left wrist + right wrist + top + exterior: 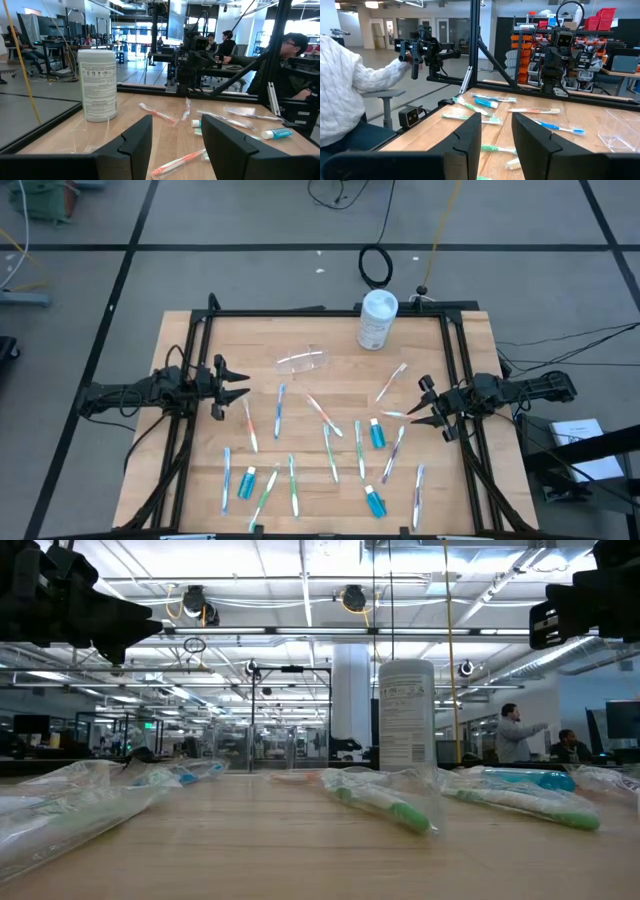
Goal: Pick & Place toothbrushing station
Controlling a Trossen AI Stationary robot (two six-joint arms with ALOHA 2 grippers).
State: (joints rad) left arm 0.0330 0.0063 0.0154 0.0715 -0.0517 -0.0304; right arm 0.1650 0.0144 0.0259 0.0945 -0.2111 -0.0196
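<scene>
Wooden table (330,340) with a black frame around it, open lab floor behind, people seated at desks beyond the far edges. Left gripper (237,383) hangs at the left edge of the table, fingers part open, nothing between them; in its wrist view the gap looks onto an orange-handled toothbrush (176,163) lying just ahead on the wood. Right gripper (420,405) sits mirrored at the right edge, also part open and empty, off the surface. Between the two arms the toothbrushes are scattered flat over the middle and near half of the table: a blue toothbrush (279,409), the orange one, green and white ones in clear wrappers. Three blue tubes lie among them, one near the right gripper (377,433), one at the near centre-right (375,502), one near-left (247,483). The clear holder stands upright at the far centre, apart from the brushes. White canister (377,319) stands upright at the far edge, right of the holder. Step judged: start of the task, nothing picked, nothing in the holder. Next move likely needs one arm lowering over its nearest brush; slim flat handles call for a low, square pinch across the handle.
</scene>
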